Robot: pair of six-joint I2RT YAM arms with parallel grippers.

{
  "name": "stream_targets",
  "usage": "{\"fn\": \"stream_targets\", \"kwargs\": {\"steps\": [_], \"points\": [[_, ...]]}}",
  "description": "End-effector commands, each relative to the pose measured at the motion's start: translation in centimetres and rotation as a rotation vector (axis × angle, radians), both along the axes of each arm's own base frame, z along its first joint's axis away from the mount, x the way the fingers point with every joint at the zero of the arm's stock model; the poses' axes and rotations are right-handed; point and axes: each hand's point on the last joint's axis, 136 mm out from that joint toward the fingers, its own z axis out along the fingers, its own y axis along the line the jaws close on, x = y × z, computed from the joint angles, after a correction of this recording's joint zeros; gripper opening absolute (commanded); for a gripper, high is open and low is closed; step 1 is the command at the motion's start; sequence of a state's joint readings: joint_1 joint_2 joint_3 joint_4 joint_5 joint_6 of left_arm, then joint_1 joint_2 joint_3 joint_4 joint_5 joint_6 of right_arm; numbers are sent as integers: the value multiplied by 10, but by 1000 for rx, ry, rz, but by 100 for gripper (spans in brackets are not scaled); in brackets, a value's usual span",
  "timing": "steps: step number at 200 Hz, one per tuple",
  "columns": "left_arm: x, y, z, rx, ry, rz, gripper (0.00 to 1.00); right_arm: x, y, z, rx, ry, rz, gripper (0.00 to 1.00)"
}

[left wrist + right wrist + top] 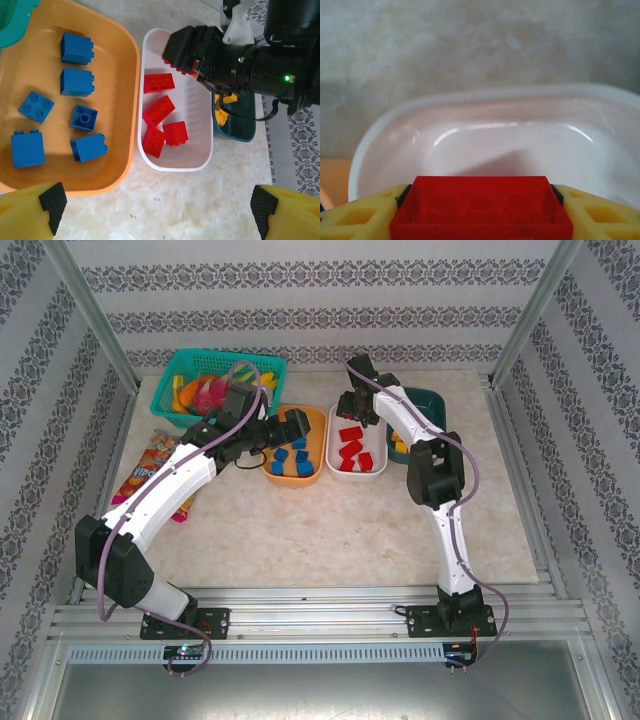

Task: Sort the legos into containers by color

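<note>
Item in hand: one red brick (480,212), pinched between the yellow fingers (355,217) of the right gripper (352,405), its long side running from finger to finger across the jaws. Position: over the far end of the white tray (197,150), whose basin lies straight ahead of the jaws in the right wrist view. The tray's long axis runs away from the arm bases, so the brick appears to sit crosswise to it. Contents of white tray: four red bricks (159,111), loose, clustered in the middle and near half; the stretch of basin ahead of the jaws is bare. Orange tray (125,65), just left of the white one: six blue bricks (76,81), spread apart. Teal tray (237,132), just right of the white one and largely hidden behind the right arm: yellow bricks (222,111), number not legible. Left gripper (157,207): jaws spread wide, holding nothing, hanging above the orange tray. Also present, not for sorting: mesh basket (225,353) at the far left, snack bag (148,468) beside the left arm, marble-pattern table (330,530). Judgement: sorting looks close to done, every brick seen lying in a tray of its colour save the one held. The next move probably needs only a release by the right arm, the nearer one, dropping the brick inside the rim.
</note>
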State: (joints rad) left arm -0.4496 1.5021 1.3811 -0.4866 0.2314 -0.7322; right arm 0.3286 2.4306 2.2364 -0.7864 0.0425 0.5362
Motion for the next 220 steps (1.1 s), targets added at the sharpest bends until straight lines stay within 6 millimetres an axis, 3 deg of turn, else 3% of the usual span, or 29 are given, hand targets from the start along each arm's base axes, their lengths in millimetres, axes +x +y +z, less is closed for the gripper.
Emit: {"fn": "stream_targets", "kwargs": {"steps": [1,41,68,99,131,150,174,194,202,220], "points": [[10,3,16,4,-60,1,97,10,-3,-3,-2,5,22,58],[11,6,15,10,-53,9,97,12,-4,-21,17,52,5,65],[11,5,15,4,-48,-1,97,7,-4,-15,21,62,3,77],[6,5,19,-6,-46,-8,97,-2,-4,21,57,42,14,87],[-7,13,22,11,-37,-5,97,-22,-10,81,99,-40,-3,87],[-20,23,24,41,-27,0,97,-47,-19,120,106,-116,-23,88],[-41,39,26,74,-25,14,98,-94,-34,155,100,-195,-41,90],[-61,51,27,96,-26,15,98,-142,-49,166,86,-237,-46,93],[-69,56,26,107,-27,14,99,-162,-55,166,80,-245,-49,97],[-88,68,23,128,-30,15,100,-211,-69,159,67,-255,-44,98]]}}
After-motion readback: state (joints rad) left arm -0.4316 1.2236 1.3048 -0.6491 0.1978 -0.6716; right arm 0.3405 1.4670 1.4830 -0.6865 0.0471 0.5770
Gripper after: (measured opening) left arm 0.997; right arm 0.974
